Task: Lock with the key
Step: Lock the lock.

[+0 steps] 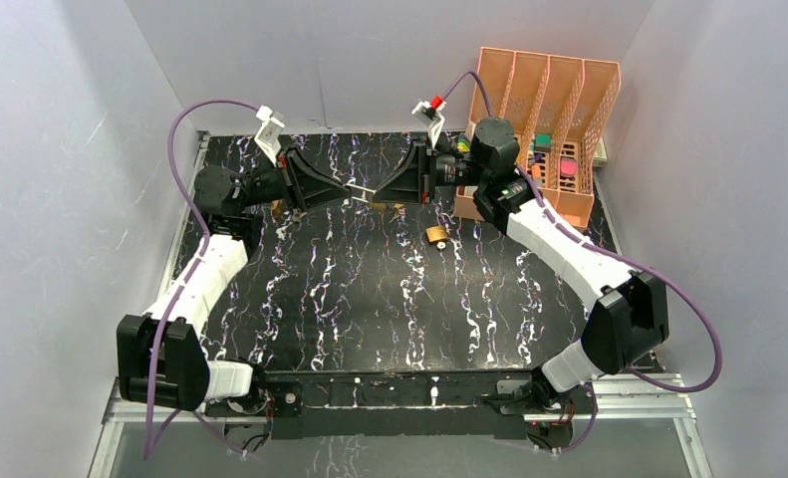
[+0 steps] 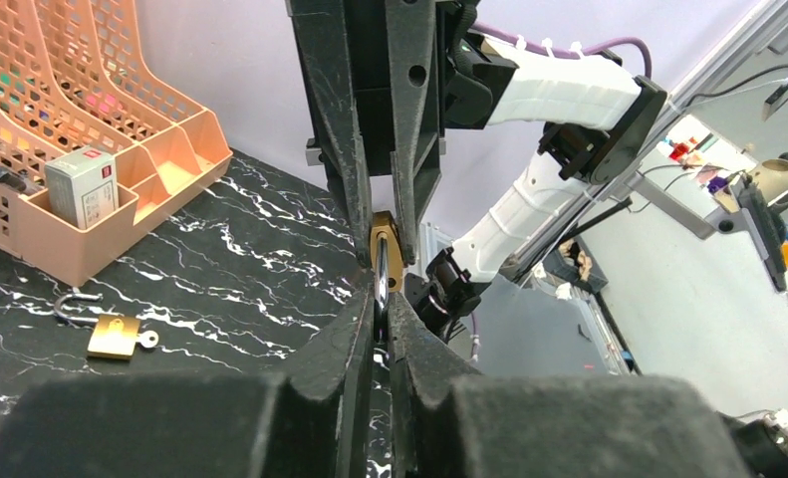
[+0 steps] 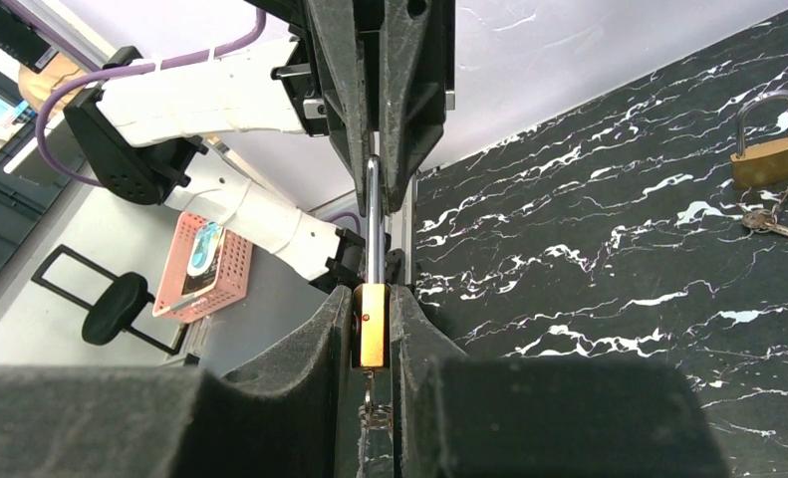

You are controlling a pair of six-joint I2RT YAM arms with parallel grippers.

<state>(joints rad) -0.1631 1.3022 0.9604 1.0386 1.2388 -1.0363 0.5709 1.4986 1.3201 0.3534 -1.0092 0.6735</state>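
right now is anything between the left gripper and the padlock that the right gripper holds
Nothing visible. The left gripper sits on the padlock at its shackle, and the right gripper clamps its brass body. A spare padlock lies apart on the table.

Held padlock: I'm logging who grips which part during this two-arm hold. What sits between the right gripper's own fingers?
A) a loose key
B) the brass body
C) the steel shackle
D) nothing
B: in the right wrist view the brass body is pinched between the right gripper fingers, while the shackle runs up into the left gripper.
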